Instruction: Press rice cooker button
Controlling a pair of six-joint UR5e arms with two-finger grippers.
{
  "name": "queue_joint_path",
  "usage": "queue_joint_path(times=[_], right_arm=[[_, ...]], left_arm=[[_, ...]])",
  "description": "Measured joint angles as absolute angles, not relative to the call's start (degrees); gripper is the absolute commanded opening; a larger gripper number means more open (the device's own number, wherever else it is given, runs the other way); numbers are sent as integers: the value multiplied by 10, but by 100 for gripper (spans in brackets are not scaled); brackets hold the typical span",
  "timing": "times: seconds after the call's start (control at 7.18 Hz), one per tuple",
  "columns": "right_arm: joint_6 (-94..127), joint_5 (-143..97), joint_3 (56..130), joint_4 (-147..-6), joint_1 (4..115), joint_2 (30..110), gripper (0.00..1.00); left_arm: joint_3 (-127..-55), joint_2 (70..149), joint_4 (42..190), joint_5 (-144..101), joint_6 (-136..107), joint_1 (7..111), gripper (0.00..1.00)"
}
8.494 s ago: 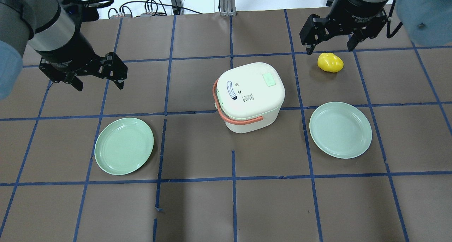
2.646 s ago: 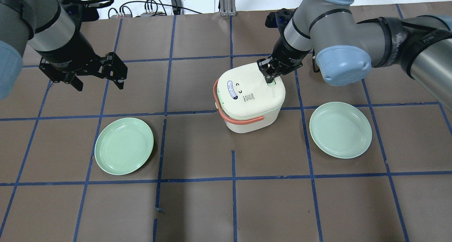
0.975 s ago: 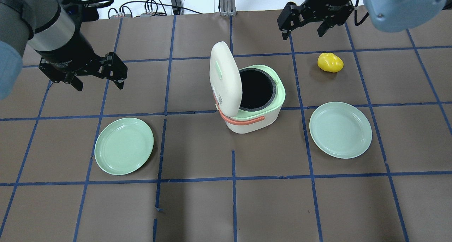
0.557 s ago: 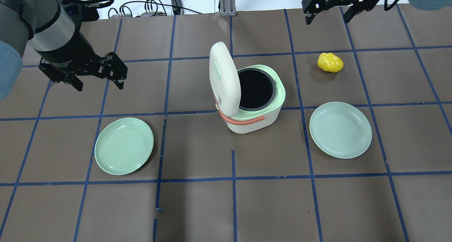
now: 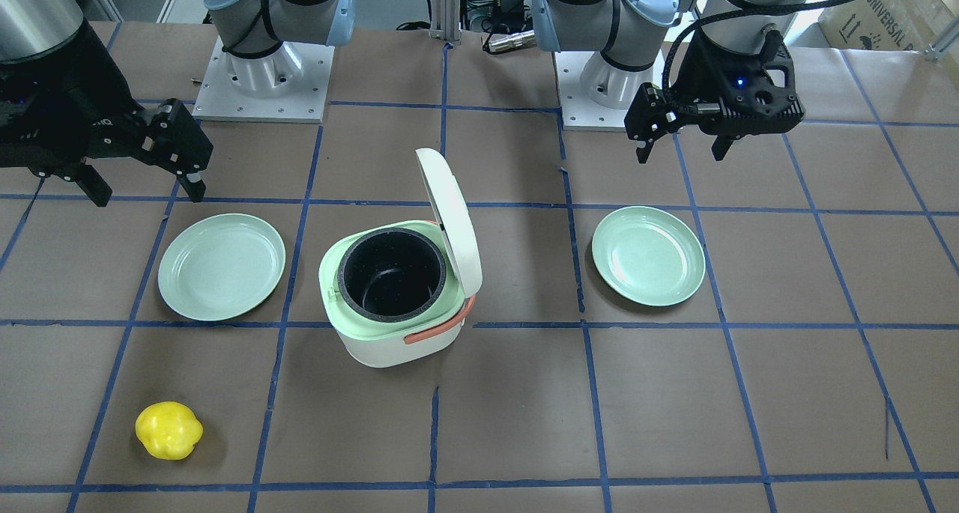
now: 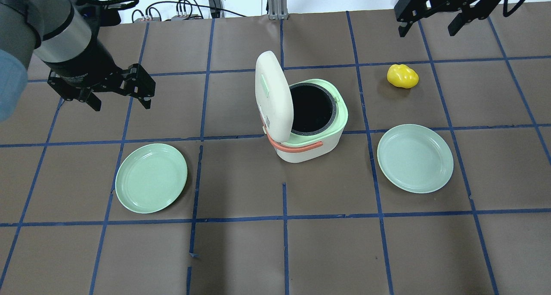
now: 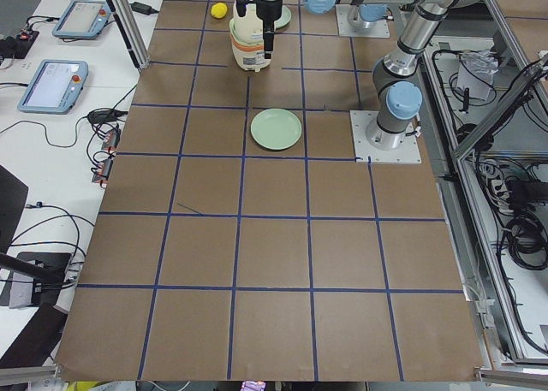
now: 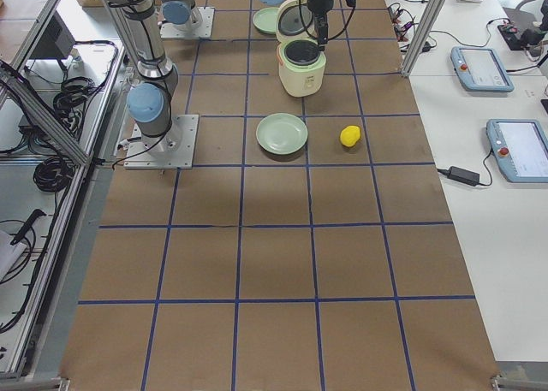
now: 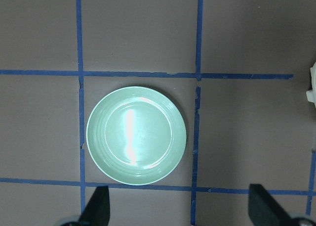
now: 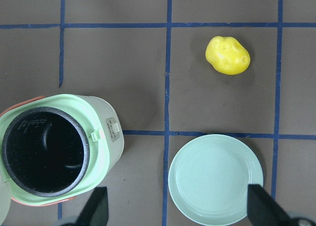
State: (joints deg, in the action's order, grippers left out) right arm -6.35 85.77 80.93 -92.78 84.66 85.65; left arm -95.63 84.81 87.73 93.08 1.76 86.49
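Brown taped-grid table [image 6: 241, 260], rice cooker [image 6: 310, 150] with lid [image 6: 273, 94] standing open, left gripper [image 6: 121, 104] and right gripper [image 6: 427, 32] hovering apart from it, jaws spread wide, both empty

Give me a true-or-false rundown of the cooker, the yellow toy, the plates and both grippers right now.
1. The rice cooker has its lid standing open. True.
2. The left-side plate and the right-side plate are both empty. True.
3. The yellow toy lies on a plate. False: it lies on the bare table, apart from both.
4. The right gripper is shut on the lid. False: it is open, empty, away from the cooker.
5. The left gripper is open. True.
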Motion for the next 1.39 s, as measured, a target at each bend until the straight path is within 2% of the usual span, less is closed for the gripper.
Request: queue_joint_path(times=[0.7, 1.39], right_arm=[[-58, 821, 852, -947, 856, 903, 100], [-57, 850, 876, -949, 870, 913, 100]], left_arm=[[-956, 848, 877, 931, 18, 865, 100], [-956, 848, 877, 931, 18, 865, 100]])
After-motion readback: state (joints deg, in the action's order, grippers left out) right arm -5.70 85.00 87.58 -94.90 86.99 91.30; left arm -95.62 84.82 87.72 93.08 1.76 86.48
